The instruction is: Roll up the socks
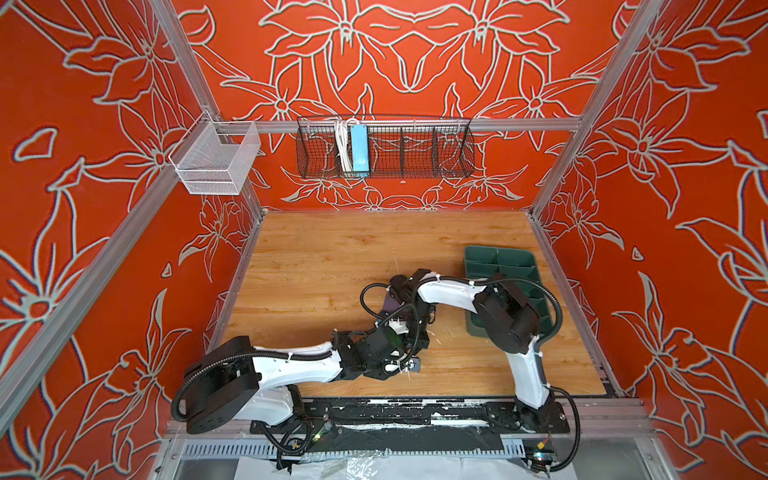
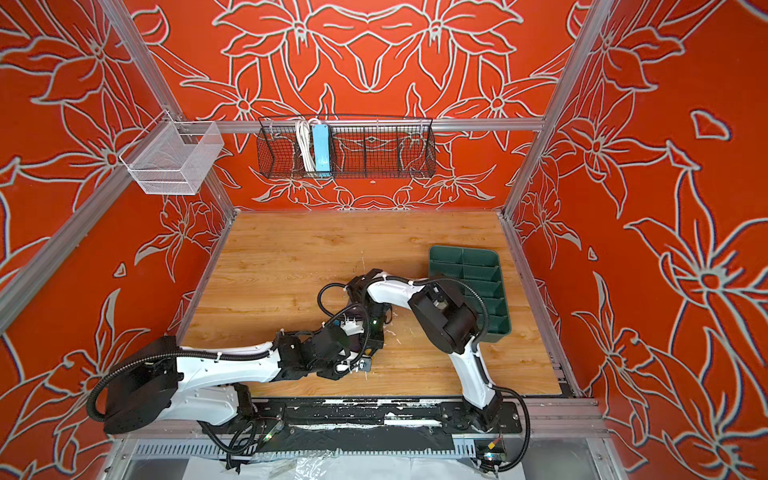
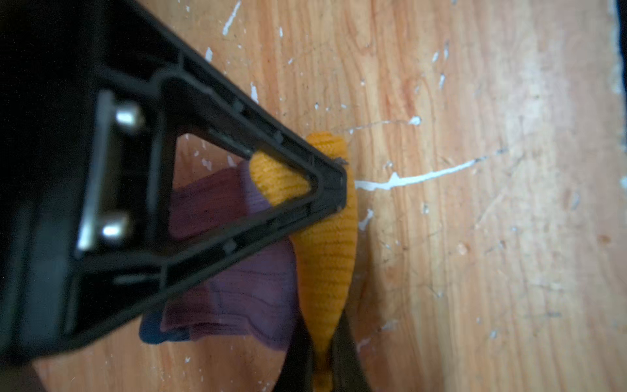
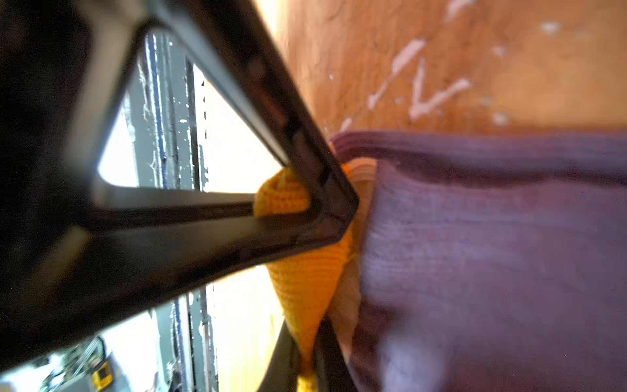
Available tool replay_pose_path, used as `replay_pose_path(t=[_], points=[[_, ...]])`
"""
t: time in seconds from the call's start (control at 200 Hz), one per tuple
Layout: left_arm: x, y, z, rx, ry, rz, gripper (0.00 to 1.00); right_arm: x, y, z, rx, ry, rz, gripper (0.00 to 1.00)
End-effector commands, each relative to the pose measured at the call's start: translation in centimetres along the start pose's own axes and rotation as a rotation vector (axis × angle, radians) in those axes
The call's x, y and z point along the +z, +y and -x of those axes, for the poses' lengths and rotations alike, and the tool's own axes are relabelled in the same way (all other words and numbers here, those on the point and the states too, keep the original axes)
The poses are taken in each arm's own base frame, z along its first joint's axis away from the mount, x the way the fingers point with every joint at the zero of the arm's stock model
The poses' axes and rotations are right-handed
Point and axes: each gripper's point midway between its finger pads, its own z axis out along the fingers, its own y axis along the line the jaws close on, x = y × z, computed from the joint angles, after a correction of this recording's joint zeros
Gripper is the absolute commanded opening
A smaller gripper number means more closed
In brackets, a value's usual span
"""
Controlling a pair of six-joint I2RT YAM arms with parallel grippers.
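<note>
Two arms converge over the middle of the light wooden tabletop [image 1: 332, 266].

Left gripper [image 3: 339, 183]: jaws together, clamped on one end of the mustard-yellow ribbed sock [image 3: 247, 292].

Right gripper [image 4: 342, 213]: jaws together, clamped on the other end of the same sock. The left gripper's black fingers [image 3: 295, 359] show in the left wrist view, pinching the yellow sock's tapered end.

Yellow sock is drawn out long between the two grips. Purple sock is bunched just beside it, low over the wood; cannot tell whether it rests there. Navy patch [image 3: 152, 334] sits at the purple sock's far edge.

Pale beige fabric strip [image 4: 364, 190] shows between yellow sock and purple sock; cannot tell whether it is a separate sock.

Sliver of purple [image 1: 390, 305] is visible between the wrists in a top view.

Dark green divided plastic tray [image 1: 498, 257] stands at the table's right side, apart from the socks.
</note>
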Motion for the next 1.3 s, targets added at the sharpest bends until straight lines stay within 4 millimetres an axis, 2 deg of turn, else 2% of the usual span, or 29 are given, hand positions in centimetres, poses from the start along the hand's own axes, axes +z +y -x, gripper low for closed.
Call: replay_pose_path(t=[0.0,0.01,0.02,0.025,0.03,0.04,0.05,0.185,0.315,0.415,0.51,0.555,0.595,0.636,0.711,0.796,0.856,0.996,1.151,1.296], points=[[-0.5,-0.5,-0.9,-0.016,0.014,-0.036,0.00,-1.4,-0.5,-1.1,-0.017,-0.024,-0.109,0.20],[-0.5,-0.6,-0.9,-0.016,0.012,-0.039,0.00,-1.6,-0.5,-1.1,-0.019,-0.030,-0.118,0.35],[-0.6,-0.7,-0.9,-0.016,0.011,-0.044,0.00,-1.8,-0.5,-1.2,-0.020,-0.036,-0.124,0.61],[-0.6,-0.7,-0.9,-0.016,0.010,-0.045,0.00,-1.9,-0.5,-1.2,-0.020,-0.039,-0.128,0.77],[-0.6,-0.7,-0.9,-0.016,0.009,-0.047,0.00,-1.9,-0.5,-1.2,-0.021,-0.042,-0.131,0.87],[-0.5,-0.8,-0.9,-0.015,0.009,-0.052,0.00,-2.1,-0.5,-1.2,-0.023,-0.049,-0.137,0.95],[-0.5,-0.8,-0.9,-0.015,0.008,-0.054,0.00,-2.3,-0.4,-1.2,-0.025,-0.056,-0.144,0.97],[-0.4,-1.2,-1.0,-0.025,0.001,-0.087,0.00,-5.2,-0.5,-1.5,-0.031,-0.148,-0.245,0.98],[-0.2,-1.1,-1.1,-0.051,-0.005,-0.108,0.00,-10.5,-1.7,-1.8,-0.006,-0.292,-0.449,0.98],[-0.4,-0.8,-1.2,-0.074,-0.019,-0.123,0.00,-17.1,-3.9,-2.5,0.090,-0.442,-0.771,0.98],[-0.8,-0.9,-1.1,-0.114,-0.037,-0.176,0.00,-24.8,-4.9,-4.0,0.267,-0.649,-1.118,0.98],[-1.1,-1.2,-0.9,-0.133,-0.053,-0.224,0.00,-28.0,-4.2,-5.0,0.359,-0.746,-1.248,0.98],[-1.3,-1.4,-0.7,-0.144,-0.064,-0.262,0.00,-29.7,-3.1,-5.5,0.396,-0.814,-1.299,0.98],[-1.5,-1.6,-0.6,-0.156,-0.067,-0.296,0.00,-30.6,-1.8,-5.2,0.375,-0.882,-1.306,0.98],[-1.6,-2.1,-0.7,-0.140,-0.052,-0.353,0.00,-30.1,1.3,-3.6,0.184,-0.937,-1.240,0.97],[-1.5,-2.4,-0.8,-0.162,-0.023,-0.409,0.00,-28.4,4.8,-2.3,-0.047,-0.947,-1.183,0.79],[-1.4,-2.4,-0.9,-0.181,-0.002,-0.446,0.00,-26.8,6.2,-2.2,-0.154,-0.886,-1.185,0.70],[-0.8,-2.2,-1.3,-0.228,0.041,-0.488,0.00,-22.0,7.1,-2.6,-0.392,-0.530,-1.335,0.67],[-0.4,-2.1,-1.7,-0.287,0.068,-0.520,0.00,-19.4,8.0,-1.9,-0.561,-0.315,-1.460,0.60],[-0.4,-2.3,-1.9,-0.319,0.075,-0.553,0.00,-13.2,9.1,-0.7,-0.813,-0.124,-1.448,0.58]])
